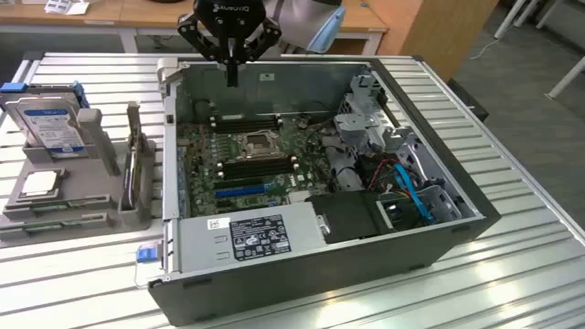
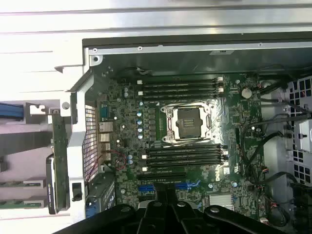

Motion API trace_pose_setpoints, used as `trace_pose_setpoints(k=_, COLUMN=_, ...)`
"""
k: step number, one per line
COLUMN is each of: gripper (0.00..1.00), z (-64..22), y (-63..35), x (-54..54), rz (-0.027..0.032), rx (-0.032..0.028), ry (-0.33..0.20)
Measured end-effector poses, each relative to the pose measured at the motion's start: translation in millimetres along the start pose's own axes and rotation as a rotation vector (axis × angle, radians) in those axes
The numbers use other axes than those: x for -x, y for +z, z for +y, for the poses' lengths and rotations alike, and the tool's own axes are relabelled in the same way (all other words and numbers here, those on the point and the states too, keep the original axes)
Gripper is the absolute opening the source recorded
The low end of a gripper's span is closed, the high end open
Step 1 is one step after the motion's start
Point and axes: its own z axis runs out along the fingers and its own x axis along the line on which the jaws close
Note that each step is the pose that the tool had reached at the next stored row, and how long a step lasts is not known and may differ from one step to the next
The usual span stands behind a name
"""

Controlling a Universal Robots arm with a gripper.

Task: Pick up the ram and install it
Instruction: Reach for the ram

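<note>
Hanging above the far wall of the open computer case [image 1: 384, 226], the gripper [image 1: 233, 81] has its two dark fingers [image 2: 165, 214] pressed together with nothing between them, and it touches nothing. From where I stand it sits over the rear edge of the case, above the motherboard [image 1: 233, 161] rather than down inside. The ram [image 1: 137, 175] is outside the case, beyond the case wall on the exterior view's left, in the low slots at the near end of a grey holder [image 1: 101, 199]; in the wrist view it shows as thin green strips at the lower left, pointing toward that same wall. It is well apart from the gripper. Inside the case, two banks of black memory slots [image 1: 246, 124] lie on either side of the processor socket [image 1: 259, 144], one bank toward the far wall and one toward the near side, and a blue expansion slot [image 1: 242, 186] lies nearer again. Against the near wall of the case sits the power supply [image 1: 251, 236] with its black and white label, and a blue cable [image 1: 416, 195] curls in the corner on the exterior view's right. Behind the ram, a hard drive [image 1: 51, 127] stands upright in the holder. Everything rests on a slatted metal table [image 1: 521, 267].
</note>
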Motion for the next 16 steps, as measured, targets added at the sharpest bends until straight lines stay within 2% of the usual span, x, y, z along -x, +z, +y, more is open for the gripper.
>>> trace_pose_setpoints(k=14, gripper=0.11, z=0.0, y=0.0, x=0.0, rz=0.0000, rx=0.0000, ry=0.000)
trace_pose_setpoints(k=16, gripper=0.11, z=-0.4, y=-0.1, x=-4.7, rz=0.0002, rx=-0.0002, ry=0.000)
